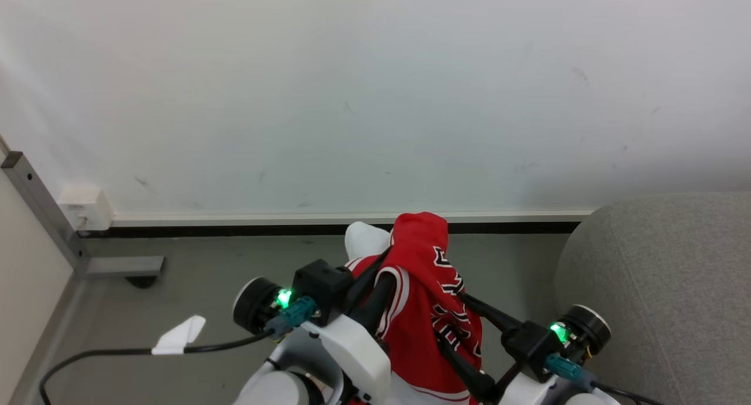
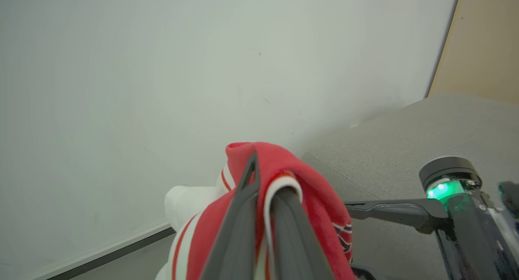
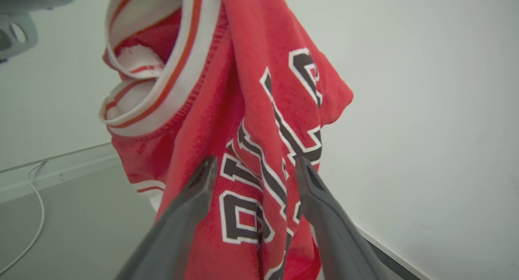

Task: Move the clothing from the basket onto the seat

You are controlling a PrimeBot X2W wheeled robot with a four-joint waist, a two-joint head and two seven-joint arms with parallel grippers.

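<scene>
A red jersey (image 1: 425,287) with white-and-black lettering hangs bunched in the air above the floor, draped over my left gripper (image 1: 381,276), which is shut on its striped trim (image 2: 284,184). A bit of white clothing (image 1: 366,238) sticks out behind it. In the left wrist view, my left gripper (image 2: 267,178) points at the wall. My right gripper (image 1: 450,317) stands open, its fingers (image 3: 202,182) close against the lettered side of the jersey (image 3: 259,109); whether they touch it I cannot tell. The grey seat (image 1: 663,276) is to the right. The basket is out of view.
A white wall with a pale baseboard (image 1: 352,218) rises just ahead over grey floor. A metal post with a flat foot (image 1: 123,267) and a white box (image 1: 88,208) stand at the left. A black cable with a white tag (image 1: 179,336) runs from my left wrist camera.
</scene>
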